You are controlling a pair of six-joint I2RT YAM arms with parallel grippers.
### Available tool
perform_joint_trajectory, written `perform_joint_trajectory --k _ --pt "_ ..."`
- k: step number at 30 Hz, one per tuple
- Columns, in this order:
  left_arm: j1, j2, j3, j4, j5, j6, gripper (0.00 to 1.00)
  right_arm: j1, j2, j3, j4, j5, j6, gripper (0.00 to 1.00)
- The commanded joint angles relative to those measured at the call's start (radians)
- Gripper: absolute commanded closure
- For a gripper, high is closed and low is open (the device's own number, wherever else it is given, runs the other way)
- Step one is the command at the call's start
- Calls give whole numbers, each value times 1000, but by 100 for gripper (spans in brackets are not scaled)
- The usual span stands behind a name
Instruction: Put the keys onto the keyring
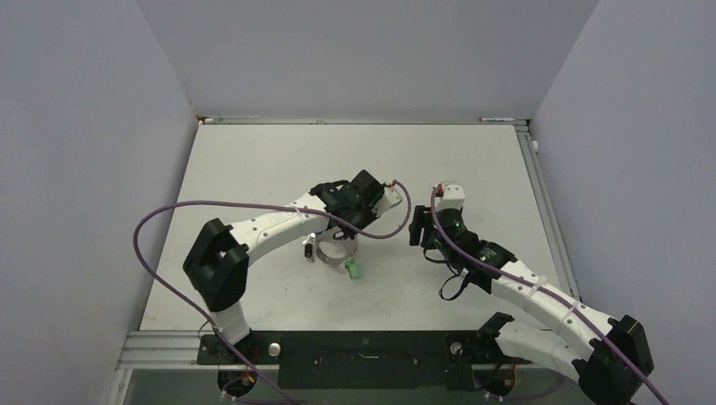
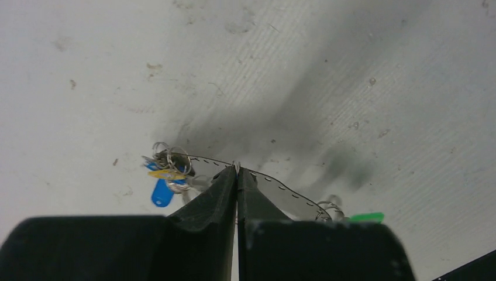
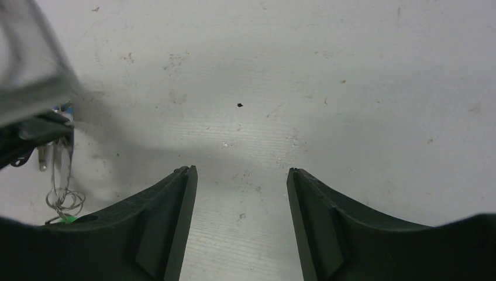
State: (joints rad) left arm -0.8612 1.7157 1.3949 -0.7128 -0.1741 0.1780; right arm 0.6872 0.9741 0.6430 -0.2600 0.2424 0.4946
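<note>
My left gripper [image 2: 237, 170] is shut on the thin grey wire of the keyring [image 2: 275, 184] and holds it well above the table. A cluster of keys with blue [image 2: 161, 193] and yellow [image 2: 165, 174] heads hangs on the wire at the left. The green key [image 2: 367, 218] hangs at the right end. In the top view the keyring [image 1: 333, 253] hangs under the left gripper [image 1: 339, 234], with the green key [image 1: 354, 269] lowest. My right gripper [image 3: 240, 172] is open and empty over bare table, to the right of the keyring [image 3: 58, 193]. The black key is not clearly seen.
The white table [image 1: 279, 160] is walled at the left, back and right. A metal rail [image 1: 545, 202] runs along the right edge. The left arm's purple cable [image 1: 169, 211] loops over the table's left side.
</note>
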Motion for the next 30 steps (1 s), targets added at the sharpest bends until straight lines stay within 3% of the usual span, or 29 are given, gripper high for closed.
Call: perform_joint_trajectory --k 1,12,13,16,22,30 --pt "-24 84 40 -39 80 29 100 -7 -71 -6 -26 132 33 41" --pt "-60 178 32 21 148 -59 96 -9 -146 -36 -23 209 47 41" --pt "-59 180 27 30 141 -73 91 -9 -145 -37 -20 207 47 41" --pt "-61 169 7 58 96 -114 62 -9 -141 -35 -14 196 44 41" --pt "-86 31 -67 120 33 -153 27 -9 -173 -44 0 189 33 41" --pt "-115 -326 -155 60 -212 -248 9 -8 -209 -63 34 157 3 41"
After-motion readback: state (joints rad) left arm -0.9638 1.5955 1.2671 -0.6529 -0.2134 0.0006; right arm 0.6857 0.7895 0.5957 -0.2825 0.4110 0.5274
